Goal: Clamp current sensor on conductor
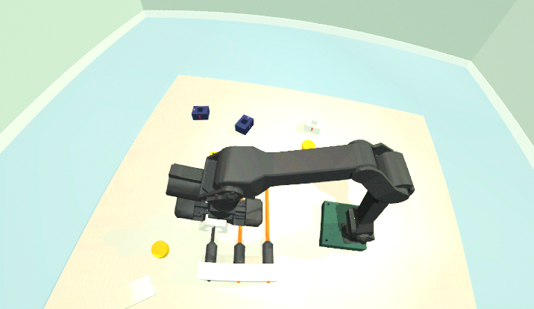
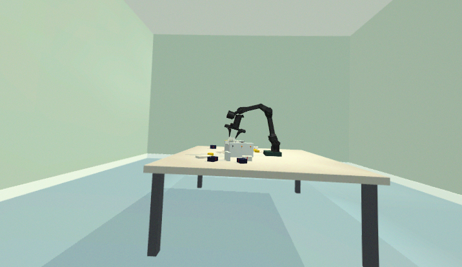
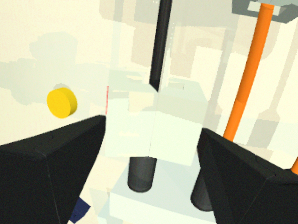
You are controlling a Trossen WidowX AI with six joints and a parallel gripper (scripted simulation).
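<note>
The white open sensor [image 1: 213, 225] [image 2: 231, 139] [image 3: 175, 140] is between the fingers of my gripper [image 2: 232, 137] [image 3: 152, 128], which is shut on it. It is over the black conductor [image 1: 212, 233] [image 3: 161, 45], the leftmost of three, near its front sleeve [image 1: 211, 251] [image 3: 141, 175]. I cannot tell whether the conductor is inside the jaws. A thin red mark [image 3: 107, 100] shows edge-on at the sensor's left side; its arrow direction cannot be read. A sliver of the yellow LOAD marker [image 1: 212, 153] shows behind the arm at the conductor's rear end; its lettering is hidden.
An orange conductor [image 1: 267, 215] [image 3: 250, 70] runs at the right, with another beside the black one. A white support [image 1: 237, 272] holds their front ends. A yellow disc [image 1: 159, 249] [image 3: 62, 102] lies left. Blue blocks [image 1: 200, 113] [image 1: 244, 124] and a white block [image 1: 312, 126] lie behind.
</note>
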